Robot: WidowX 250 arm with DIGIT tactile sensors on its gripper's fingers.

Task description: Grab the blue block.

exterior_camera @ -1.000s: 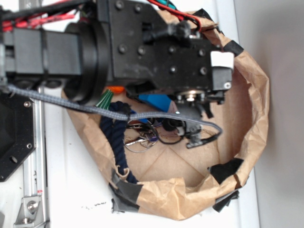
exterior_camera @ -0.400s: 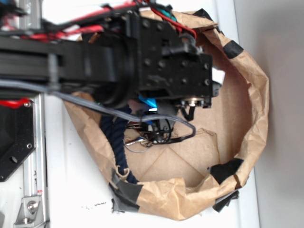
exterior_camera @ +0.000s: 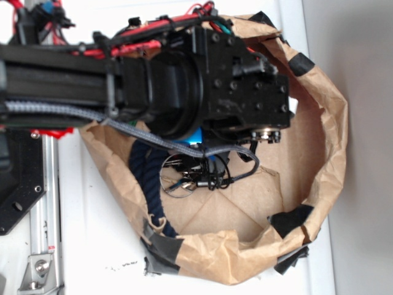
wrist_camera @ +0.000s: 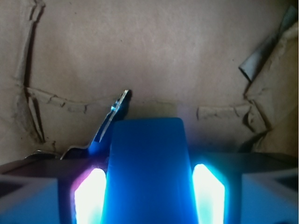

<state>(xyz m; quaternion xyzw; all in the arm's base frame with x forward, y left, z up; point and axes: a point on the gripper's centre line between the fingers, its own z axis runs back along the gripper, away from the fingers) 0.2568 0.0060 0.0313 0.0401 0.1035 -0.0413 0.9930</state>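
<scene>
The block [wrist_camera: 148, 172] sits between the fingers [wrist_camera: 209, 191] of the gripper [exterior_camera: 202, 149], jaws close on both long sides, over the bag's [exterior_camera: 325, 153] floor near its middle. It looks light, rigid and smooth; flat sides suit gripping mid-length.

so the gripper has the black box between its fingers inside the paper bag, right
Not the black box. The wrist view shows the blue block between the fingers of the gripper, inside the paper bag.
</scene>
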